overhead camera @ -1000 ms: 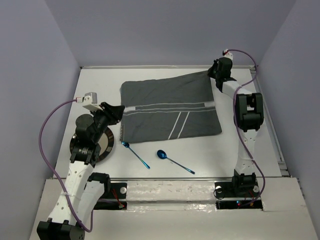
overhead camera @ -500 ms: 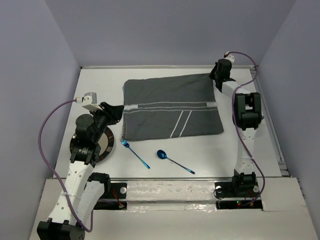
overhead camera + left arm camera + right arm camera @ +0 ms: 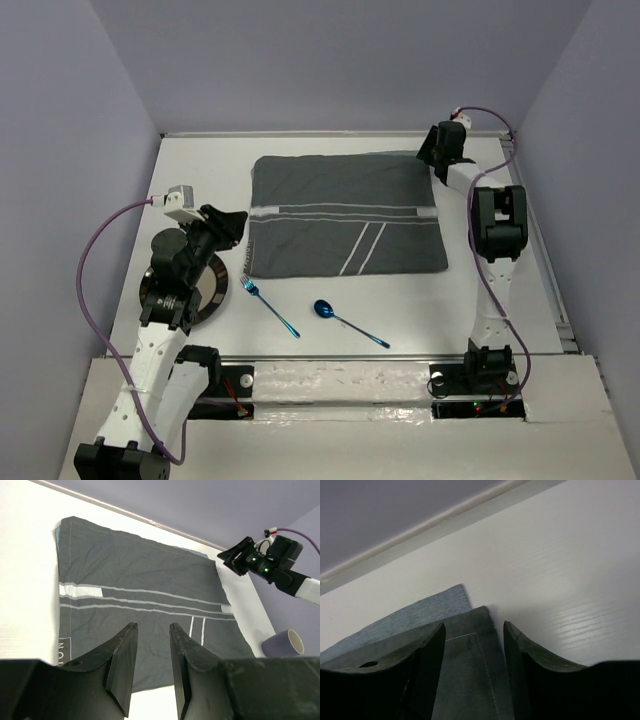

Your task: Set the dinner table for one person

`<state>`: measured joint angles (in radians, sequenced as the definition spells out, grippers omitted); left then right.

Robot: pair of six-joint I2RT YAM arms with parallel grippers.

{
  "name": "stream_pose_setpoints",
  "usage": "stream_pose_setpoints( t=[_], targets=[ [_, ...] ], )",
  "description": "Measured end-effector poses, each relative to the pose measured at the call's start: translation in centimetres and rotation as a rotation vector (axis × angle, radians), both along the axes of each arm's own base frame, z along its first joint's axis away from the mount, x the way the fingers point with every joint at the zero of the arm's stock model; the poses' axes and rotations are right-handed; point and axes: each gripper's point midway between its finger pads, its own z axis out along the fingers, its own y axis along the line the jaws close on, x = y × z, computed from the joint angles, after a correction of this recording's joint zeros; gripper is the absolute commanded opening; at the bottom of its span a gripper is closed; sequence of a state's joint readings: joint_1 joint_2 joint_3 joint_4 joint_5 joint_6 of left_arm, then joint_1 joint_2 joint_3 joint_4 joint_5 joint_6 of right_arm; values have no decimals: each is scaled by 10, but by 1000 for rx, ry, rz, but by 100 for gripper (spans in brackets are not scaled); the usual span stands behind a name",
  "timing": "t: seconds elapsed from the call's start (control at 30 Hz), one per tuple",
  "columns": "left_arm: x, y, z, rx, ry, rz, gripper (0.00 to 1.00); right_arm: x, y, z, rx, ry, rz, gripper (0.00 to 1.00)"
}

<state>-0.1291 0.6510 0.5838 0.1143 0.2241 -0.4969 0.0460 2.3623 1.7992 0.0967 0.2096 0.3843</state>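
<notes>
The dinner table [image 3: 200, 170] is a plain, matte white rectangle, flat and far larger than anything on it. The right wrist view shows fine parallel grain lines across its surface. It lies under the dark grey striped mat [image 3: 345, 215] and reaches out past the mat on every side, with lavender walls [image 3: 350, 60] at its left, far and right edges. Its edges run square to the rail that carries the arm bases. From above it looks longer left to right than near to far, so its long axis seems to run parallel to the mat's long white stripes, though the slanted view leaves this uncertain.

Just to the left of the mat, a dark shiny round plate [image 3: 214, 288] sits partly hidden under the left arm. The left claw [image 3: 240, 222] hovers at the mat's left edge, its jaws a narrow gap apart with nothing between them. Near the mat's front left corner lies a blue fork [image 3: 270, 308], set diagonally. A blue spoon [image 3: 350, 325] lies in front of the mat's middle, also diagonal.

At the mat's far right corner the right claw [image 3: 427, 150] stands with jaws spread, the corner lying flat between them and not pinched. The left wrist view shows a lavender cup [image 3: 284, 643] to the right of the mat.
</notes>
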Motion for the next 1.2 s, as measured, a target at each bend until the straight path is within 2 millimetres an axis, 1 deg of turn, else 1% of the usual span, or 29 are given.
stream_pose_setpoints(
  t=[0.03,0.07,0.1,0.13,0.17,0.2,0.23,0.27,0.3,0.33,0.37,0.4,0.43,0.47,0.5,0.53,0.57,0.6,0.63,0.67,0.7,0.73,0.8,0.83,0.9,0.97,1.0,1.07,1.2],
  targets=[
    [0,0,0,0,0,0,42,-1,5,6,9,-3,23,54],
    [0,0,0,0,-2,0,42,-3,13,16,18,-11,50,46],
    [-1,1,1,0,-5,2,42,-5,18,24,26,-18,69,35],
    [-2,1,2,1,-8,6,42,-11,26,37,33,-30,97,15],
    [-2,2,3,2,-12,9,42,-19,36,48,41,-39,120,5],
    [-3,3,5,3,-17,13,42,-26,47,59,49,-49,146,0],
    [-4,4,6,5,-23,17,43,-39,64,70,62,-59,185,0],
    [-6,5,10,8,-33,23,43,-58,96,81,85,-64,254,0],
    [-7,6,13,11,-40,26,43,-65,110,87,91,-71,282,0],
    [-9,7,16,15,-48,30,43,-79,141,93,103,-78,347,0],
    [-10,8,19,21,-52,35,43,-97,180,96,121,-88,424,0],
    [-12,11,23,31,-60,43,44,-112,208,93,133,-82,481,0],
    [-13,13,31,45,-77,54,44,-142,252,86,149,-61,577,0],
    [-14,16,38,58,-96,67,44,-170,285,74,160,-34,651,0],
    [-16,19,44,70,-113,80,44,-196,309,63,163,-2,712,0],
    [-17,23,50,81,-131,96,44,-231,340,50,167,40,800,0],
    [-18,26,55,93,-145,112,44,-261,360,38,163,78,863,0],
    [-21,30,59,101,-162,131,44,-282,373,30,160,101,909,0],
    [-23,33,60,108,-168,142,44,-311,388,24,153,129,967,0],
    [-25,37,61,115,-176,167,44,-328,396,20,146,147,1002,0],
    [-26,40,62,118,-182,180,44,-339,401,19,143,154,1023,0],
    [-28,43,62,119,-187,195,44,-354,411,22,141,152,1056,3],
    [-31,49,65,124,-197,224,44,-365,421,27,151,146,1081,19],
    [-31,52,65,126,-197,242,44,-372,429,32,168,142,1094,33],
    [-31,58,62,130,-182,275,44,-381,442,38,201,147,1114,41],
    [-33,66,58,134,-167,319,44,-387,461,45,228,139,1125,45],
    [-36,72,58,131,-171,348,44,-390,479,51,268,136,1125,45],
    [-40,78,57,127,-174,383,44,-401,502,57,323,144,1135,45],
    [-53,90,68,107,-217,441,45,-423,538,54,434,200,1143,45]
  ],
)
